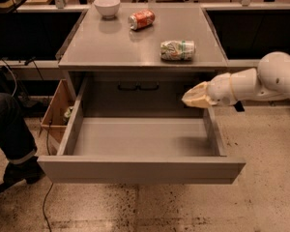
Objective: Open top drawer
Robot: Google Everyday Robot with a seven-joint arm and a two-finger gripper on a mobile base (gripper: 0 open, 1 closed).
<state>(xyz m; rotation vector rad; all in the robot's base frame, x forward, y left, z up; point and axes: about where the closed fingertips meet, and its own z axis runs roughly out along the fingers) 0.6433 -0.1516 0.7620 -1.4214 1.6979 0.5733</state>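
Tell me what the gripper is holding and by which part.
Nothing: the gripper hangs empty over the right rear corner of the open top drawer.

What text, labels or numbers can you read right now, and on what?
No text can be read.
Orange-red can, lying on the cabinet top: print too blurred to read.
Green-and-white can, also lying there: print too blurred to read.
Top drawer, pulled open: plain grey front, no markings.
Gripper, above the drawer's right side: no markings visible.

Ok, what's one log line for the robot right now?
top drawer: pulled far out | end effector: above its right wall, near the back, off the front | opening: looks done
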